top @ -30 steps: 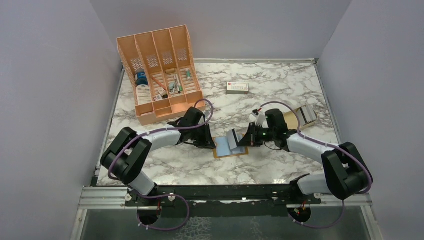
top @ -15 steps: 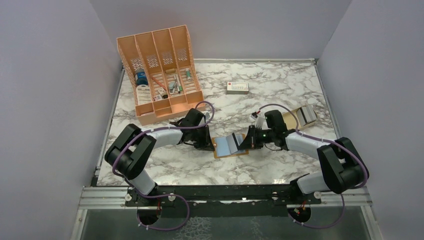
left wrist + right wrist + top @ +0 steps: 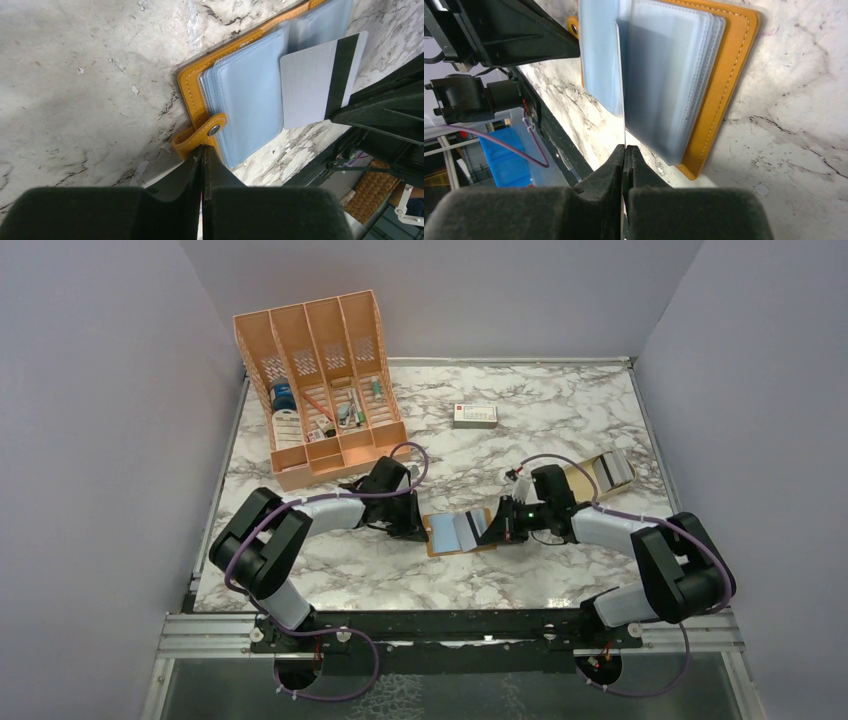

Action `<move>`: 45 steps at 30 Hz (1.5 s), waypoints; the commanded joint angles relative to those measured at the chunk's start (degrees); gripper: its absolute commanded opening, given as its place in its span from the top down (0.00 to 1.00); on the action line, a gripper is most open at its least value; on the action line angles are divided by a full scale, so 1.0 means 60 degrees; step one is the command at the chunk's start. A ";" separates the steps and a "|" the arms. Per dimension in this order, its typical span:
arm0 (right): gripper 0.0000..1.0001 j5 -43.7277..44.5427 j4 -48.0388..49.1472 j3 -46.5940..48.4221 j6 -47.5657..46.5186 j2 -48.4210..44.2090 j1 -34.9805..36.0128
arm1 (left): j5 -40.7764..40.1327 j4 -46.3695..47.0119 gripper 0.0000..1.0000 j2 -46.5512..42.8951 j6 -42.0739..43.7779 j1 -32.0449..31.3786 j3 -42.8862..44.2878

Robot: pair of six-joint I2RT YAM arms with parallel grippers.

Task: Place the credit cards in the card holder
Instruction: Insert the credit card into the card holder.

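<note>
The card holder [image 3: 437, 532] lies open at the table's centre, mustard-orange outside with grey-blue pockets [image 3: 245, 100]. My left gripper [image 3: 420, 527] is shut on its left edge, just beside the stud strap [image 3: 207, 134]. From the right, my right gripper [image 3: 490, 528] is shut on a silver credit card [image 3: 320, 82] with a dark stripe. That card shows edge-on in the right wrist view [image 3: 621, 85], its far end over the pockets [image 3: 669, 80]. More credit cards [image 3: 614, 469] lie at the right, behind the right arm.
A large orange desk organiser [image 3: 318, 380] full of small items stands at the back left. A white box with a red mark [image 3: 474, 415] lies at the back centre. The tan woven dish [image 3: 583, 476] under the spare cards sits near the right wall.
My left gripper has shut on the holder's left edge. My right gripper has brought the card lower and a little toward the front over the open pockets.
</note>
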 commanded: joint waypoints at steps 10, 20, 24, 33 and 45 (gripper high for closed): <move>0.99 -0.0387 0.0960 -0.0409 0.0796 0.0624 -0.0079 | -0.0281 -0.0110 0.94 0.0032 0.0148 0.0088 0.0069; 0.99 -0.0070 0.0566 -0.0515 0.0905 0.0263 -0.0175 | -0.0290 -0.0152 0.94 0.0028 0.0163 0.0096 0.0094; 0.99 0.0046 0.0433 -0.0508 0.0937 0.0069 -0.0209 | -0.0298 -0.0158 0.94 0.0018 0.0163 0.0096 0.0094; 0.99 0.0153 0.0315 -0.0433 0.0909 0.0066 -0.0276 | -0.0298 -0.0162 0.94 -0.0009 0.0139 0.0096 0.0050; 0.99 -0.0304 0.0677 -0.0263 0.0662 0.1024 -0.0283 | -0.0178 -0.0001 0.93 0.0201 0.0064 0.0096 0.0107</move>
